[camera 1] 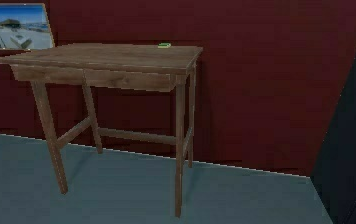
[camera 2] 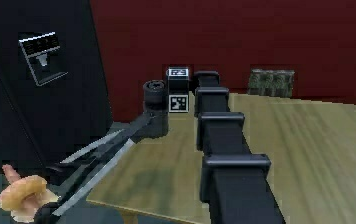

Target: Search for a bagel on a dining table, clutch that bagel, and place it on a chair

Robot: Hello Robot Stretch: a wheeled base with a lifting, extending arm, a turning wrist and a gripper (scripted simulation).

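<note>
In the arm side view the bagel (camera 2: 21, 192), a pale tan ring, hangs at the far end of the gripper (camera 2: 48, 188), so the gripper holds it. The ring is just past the fingertips, out beyond the tabletop's (camera 2: 306, 150) left edge near its near-left corner. It is clear of the wood, with the blue-grey floor behind it. The two thin fingers (camera 2: 96, 155) slant from the gripper's dark body down to the ring. Their tips merge with its rim, so the state of the fingers cannot be told.

The arm (camera 2: 221, 140) crosses the tabletop and hides the wood beneath it; its near end is cut off at the bottom edge. The fridge carries a dispenser panel (camera 2: 41, 55), and its top and left side are cut off. At the tabletop's far edge stands a row of greyish containers (camera 2: 271, 80), too small to name, against the red wall (camera 2: 286, 35).

In the forward view a small wooden table (camera 1: 96, 62) with two drawers stands on the blue-grey floor (camera 1: 236, 195). A small green thing (camera 1: 164, 44) lies at the far right corner of its top, too small to name. A framed picture (camera 1: 21, 25) is cut off at the top left, and a dark upright surface (camera 1: 351, 130) at the right edge.
</note>
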